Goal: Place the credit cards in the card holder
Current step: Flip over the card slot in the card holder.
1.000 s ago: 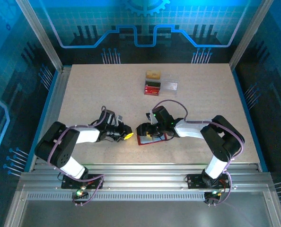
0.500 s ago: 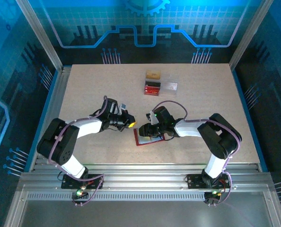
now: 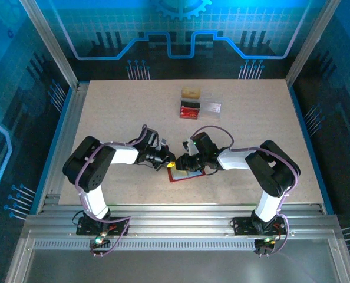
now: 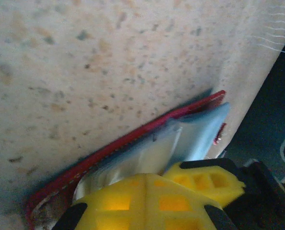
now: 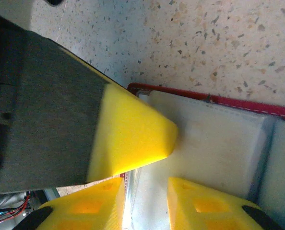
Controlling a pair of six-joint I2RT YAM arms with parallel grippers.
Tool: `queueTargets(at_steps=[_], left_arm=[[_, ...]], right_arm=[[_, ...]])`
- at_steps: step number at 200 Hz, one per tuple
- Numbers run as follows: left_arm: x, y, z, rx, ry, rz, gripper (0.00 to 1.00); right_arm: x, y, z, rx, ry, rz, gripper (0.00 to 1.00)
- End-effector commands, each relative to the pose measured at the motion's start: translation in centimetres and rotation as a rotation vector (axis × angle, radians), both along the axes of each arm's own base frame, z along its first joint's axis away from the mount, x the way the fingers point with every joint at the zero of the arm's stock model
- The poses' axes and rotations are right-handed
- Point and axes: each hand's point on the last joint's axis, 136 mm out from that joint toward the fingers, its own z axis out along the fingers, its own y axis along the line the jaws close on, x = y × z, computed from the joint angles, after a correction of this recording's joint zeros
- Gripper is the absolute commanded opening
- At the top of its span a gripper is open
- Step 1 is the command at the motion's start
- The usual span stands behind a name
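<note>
Reaching in from 9 o'clock, the left arm has swung across the worktop in the last second. We now find the left fingers at the 10 o'clock corner of the card holder, where a second ago they hung well apart from it. They have also drawn together on the way and are now pressed tight.

From the left wrist, the left fingers sit against the pale cards lying inside the open red card holder. We cannot tell whether a card's edge is nipped between them or merely pushed.

The right fingers have stayed over the 12 o'clock edge of the card holder but have narrowed from a wide spread to a small gap. From the right wrist, the right fingers stand just over the cards, with one left finger coming in from 9 o'clock beside them. We cannot tell whether they grip anything.

The card holder has barely moved. It lies open a little towards 6 o'clock from the worktop's middle, well apart from the clear box at 12 o'clock.

We judge that both arms are now working at the card holder, the left coming to steady it and the right working over its pockets. The task is in hand but not done. With the two sets of fingers so close, a nudge could shift the card holder.
</note>
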Motion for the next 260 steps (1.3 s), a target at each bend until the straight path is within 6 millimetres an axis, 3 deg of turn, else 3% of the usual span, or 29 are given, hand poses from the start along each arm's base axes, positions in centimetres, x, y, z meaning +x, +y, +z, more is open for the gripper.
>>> queueTargets(at_steps=[1, 29, 52, 58, 87, 107, 129, 192, 225, 260], left_arm=[[-2.0, 0.9, -2.4, 0.061, 0.065, -0.04, 0.0], [-2.8, 1.8, -4.0, 0.12, 0.083, -0.062, 0.0], [-3.2, 2.5, -4.9, 0.167, 0.075, -0.074, 0.0], [-3.3, 2.7, -5.2, 0.18, 0.074, -0.075, 0.0], [-3.7, 3.0, -5.9, 0.188, 0.083, -0.078, 0.0], [-3.6, 2.9, -5.7, 0.184, 0.077, -0.082, 0.0], [-3.7, 3.1, -5.8, 0.201, 0.075, -0.089, 0.0], [-3.3, 3.0, -5.7, 0.23, 0.058, -0.109, 0.01], [-3.5, 2.5, -5.7, 0.229, 0.058, -0.123, 0.01], [-3.6, 2.0, -6.1, 0.225, 0.066, -0.136, 0.01]], right_arm=[[-1.7, -2.1, -2.2, -0.108, 0.089, -0.002, 0.32], [-1.2, -2.1, 0.2, -0.123, 0.036, 0.007, 0.42], [0.1, -3.6, 3.2, -0.184, -0.042, -0.034, 0.55], [1.3, -3.9, 5.1, -0.195, -0.084, -0.057, 0.57], [5.3, -8.0, 9.4, -0.319, -0.183, -0.199, 0.7], [8.8, -12.1, 11.4, -0.404, -0.248, -0.347, 0.8], [13.3, -15.1, 12.9, -0.345, -0.267, -0.46, 0.85], [26.0, -22.4, 13.2, -0.24, -0.34, -0.682, 0.93], [31.9, -24.0, 12.4, -0.072, -0.367, -0.75, 0.96], [37.1, -23.7, 11.0, 0.137, -0.373, -0.763, 0.94]])
